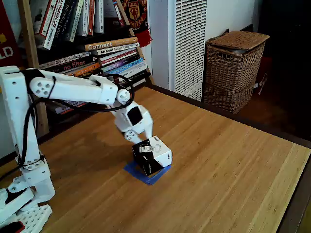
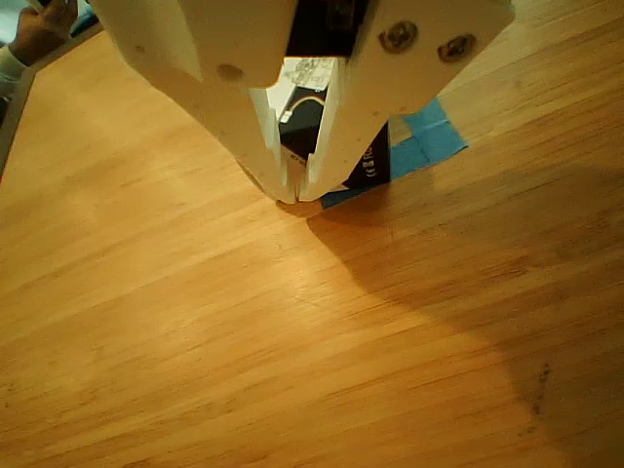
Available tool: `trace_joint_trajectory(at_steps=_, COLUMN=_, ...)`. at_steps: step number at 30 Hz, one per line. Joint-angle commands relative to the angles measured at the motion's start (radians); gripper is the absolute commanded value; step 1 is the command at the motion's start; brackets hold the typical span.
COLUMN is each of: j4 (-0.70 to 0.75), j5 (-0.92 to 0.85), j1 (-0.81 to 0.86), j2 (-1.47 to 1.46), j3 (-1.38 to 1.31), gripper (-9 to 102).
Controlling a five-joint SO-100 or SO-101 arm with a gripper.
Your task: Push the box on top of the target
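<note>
In the other view, the nearest thing is bare wooden worktop [image 2: 244, 331], crossed by the arm's shadow. Just beyond it the white claw [image 2: 295, 190] points down at the wood with its two fingers pressed together at the tips, pinching nothing; a narrow gap opens only higher up between them. Through that gap and to its right shows the box [image 2: 375, 156], its dark side face directly behind the fingertips and seemingly touching them or very nearly so. Blue tape of the target [image 2: 429, 136] sticks out past the box on the right, and a thin blue strip peeks from under its near edge.

The fixed view gives the wider layout. The white arm [image 1: 73, 90] reaches from its base at the left across the worktop, and the claw [image 1: 138, 141] comes down against the box's left side. The black-and-white box [image 1: 153, 155] sits over the target [image 1: 146, 174], whose blue corner and edges show in front and to the left of the cube.

Judged from this, the push looks largely done: the box rests mostly on the blue square. It appears slightly offset and perhaps turned against the outline, since more tape shows on some sides than others, so a small final nudge to centre it may remain. Behind stand a bookshelf [image 1: 97, 53] and, farther right, a wicker basket [image 1: 233, 70].
</note>
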Motion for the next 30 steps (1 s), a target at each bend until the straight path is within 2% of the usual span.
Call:
trace_joint_trajectory(at_steps=1, j4=0.014, j5=0.002, j1=-0.017, j2=0.075, j3=0.008, gripper=0)
trace_joint_trajectory(at_steps=30, j4=0.106, j5=0.008, j1=0.031, j2=0.284, j3=0.120, gripper=0)
